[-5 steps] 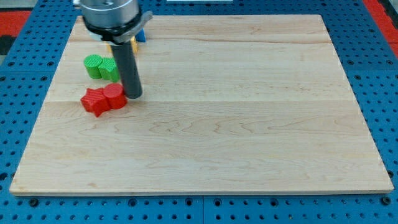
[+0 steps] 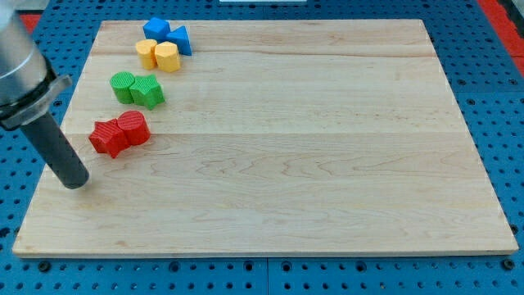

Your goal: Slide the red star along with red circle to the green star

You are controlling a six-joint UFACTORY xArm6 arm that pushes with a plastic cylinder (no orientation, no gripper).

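- Tip [image 2: 75, 183] of my rod rests on the wooden board [image 2: 327, 164] near its left edge; it is a bare rod end, nothing to clench or release, touching no block.
- Red star [image 2: 106, 138] lies up and right of my tip, near but apart from it.
- Red circle [image 2: 134, 127] touches the star's right side, farther from my tip.
- Green star [image 2: 149, 91] and green circle [image 2: 124, 85] sit together above the red pair, with a small gap between.
- Yellow blocks [image 2: 158, 55] and blue blocks [image 2: 166, 34] stand farthest from my tip, toward the view's top; shapes unclear.
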